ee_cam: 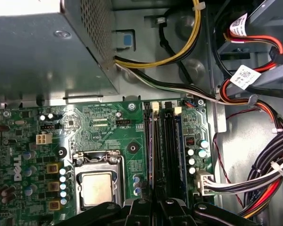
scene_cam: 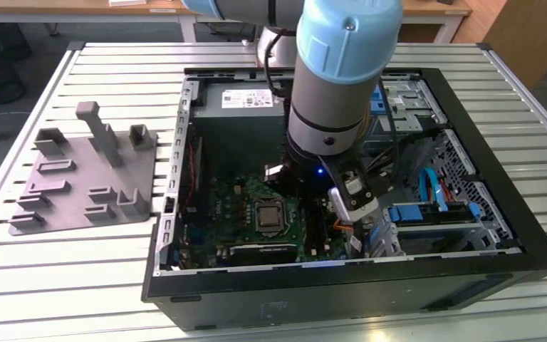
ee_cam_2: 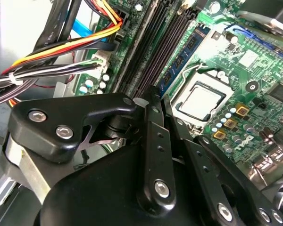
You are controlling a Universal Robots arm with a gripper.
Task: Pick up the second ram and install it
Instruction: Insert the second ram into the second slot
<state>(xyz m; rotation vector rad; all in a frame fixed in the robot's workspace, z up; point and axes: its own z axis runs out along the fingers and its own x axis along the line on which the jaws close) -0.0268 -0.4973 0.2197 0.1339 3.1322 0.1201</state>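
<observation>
My black end effector (ee_cam_2: 158, 96) is drawn narrow over the memory slots. The thin blue-green ram stick (ee_cam_2: 181, 59) stands slotted beside the processor socket, running lengthwise straight ahead of the fingertips.

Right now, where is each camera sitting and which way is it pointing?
Exterior view: off the arm, looking down at the open computer case on the slatted table; the arm's wrist reaches inside.
First wrist view: looks down onto motherboard and RAM slots; gripper linkage at frame edge.
Second wrist view: looks past gripper linkage at those slots.
Both wrist views share the CPU socket.
</observation>
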